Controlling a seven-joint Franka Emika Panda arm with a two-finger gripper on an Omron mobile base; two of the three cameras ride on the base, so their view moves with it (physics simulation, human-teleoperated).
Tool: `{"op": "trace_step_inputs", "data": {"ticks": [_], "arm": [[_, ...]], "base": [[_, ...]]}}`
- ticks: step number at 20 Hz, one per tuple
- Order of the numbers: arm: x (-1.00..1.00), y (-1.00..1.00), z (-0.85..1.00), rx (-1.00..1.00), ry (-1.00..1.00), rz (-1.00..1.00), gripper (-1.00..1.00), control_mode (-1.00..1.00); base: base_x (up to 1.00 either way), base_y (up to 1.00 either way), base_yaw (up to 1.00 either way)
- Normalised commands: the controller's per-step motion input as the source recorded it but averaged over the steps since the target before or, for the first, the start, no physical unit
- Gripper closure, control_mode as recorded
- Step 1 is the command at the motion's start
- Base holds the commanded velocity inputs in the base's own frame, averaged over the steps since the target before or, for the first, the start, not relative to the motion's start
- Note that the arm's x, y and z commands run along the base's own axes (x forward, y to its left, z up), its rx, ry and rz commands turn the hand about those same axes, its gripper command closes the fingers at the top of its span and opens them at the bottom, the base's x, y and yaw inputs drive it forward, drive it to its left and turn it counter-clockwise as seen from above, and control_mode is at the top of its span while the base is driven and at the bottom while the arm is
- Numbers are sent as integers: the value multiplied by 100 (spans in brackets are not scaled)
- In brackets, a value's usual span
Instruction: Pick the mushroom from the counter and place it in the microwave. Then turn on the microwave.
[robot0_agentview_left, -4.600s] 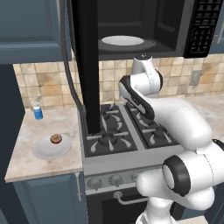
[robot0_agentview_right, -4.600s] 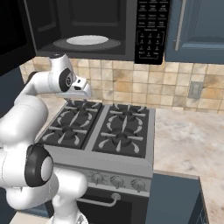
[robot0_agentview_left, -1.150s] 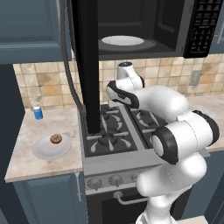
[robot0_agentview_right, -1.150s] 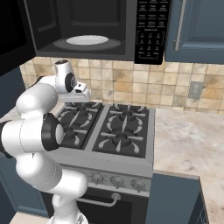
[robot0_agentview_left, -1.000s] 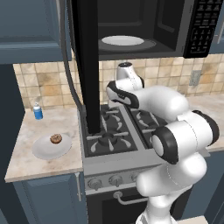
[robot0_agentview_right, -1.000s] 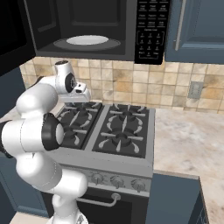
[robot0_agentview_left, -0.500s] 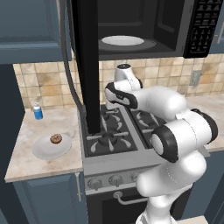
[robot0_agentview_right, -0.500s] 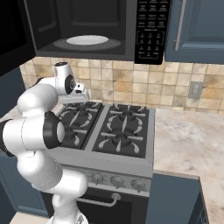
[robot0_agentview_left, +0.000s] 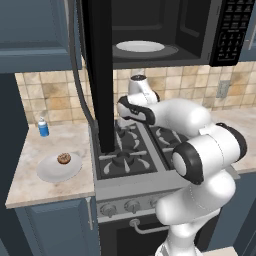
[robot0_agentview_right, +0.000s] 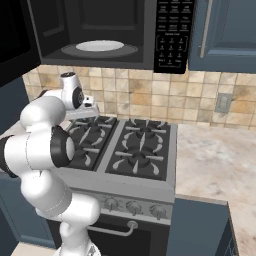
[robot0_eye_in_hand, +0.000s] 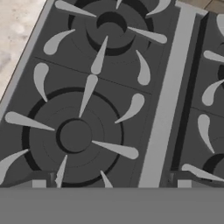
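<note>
Sitting on a white plate (robot0_agentview_left: 57, 169), the mushroom (robot0_agentview_left: 63, 158) rests toward the plate's far right side, on the worktop (robot0_agentview_left: 30, 187) left of the stove (robot0_agentview_left: 131, 155). A blue bottle (robot0_agentview_left: 43, 127) stands upright near the tiled wall, well apart from the plate at the worktop's far edge. The microwave (robot0_agentview_left: 165, 30) hangs above the stove with its door (robot0_agentview_left: 97, 75) swung wide open toward the left; inside it lies a grey turntable (robot0_agentview_left: 140, 46) with an empty white plate on it (the keypad (robot0_agentview_right: 172, 35) is on the microwave's right side). The arm folds over the stove, its hand above the left burners (robot0_eye_in_hand: 76, 135). The pincer (robot0_eye_in_hand: 111, 183) stands with its tips wide apart, holding nothing, pointed down at the grates.
</note>
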Motion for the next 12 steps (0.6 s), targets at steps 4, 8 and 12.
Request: {"op": "trace_step_inputs", "data": {"ticks": [4, 8, 12], "arm": [[0, 14, -7, 1, 0, 6, -100, -100], [0, 13, -5, 0, 0, 4, -100, -100], [0, 14, -3, 0, 0, 4, -100, -100]], "base": [[0, 0, 0], [0, 0, 0], [0, 0, 0]]}}
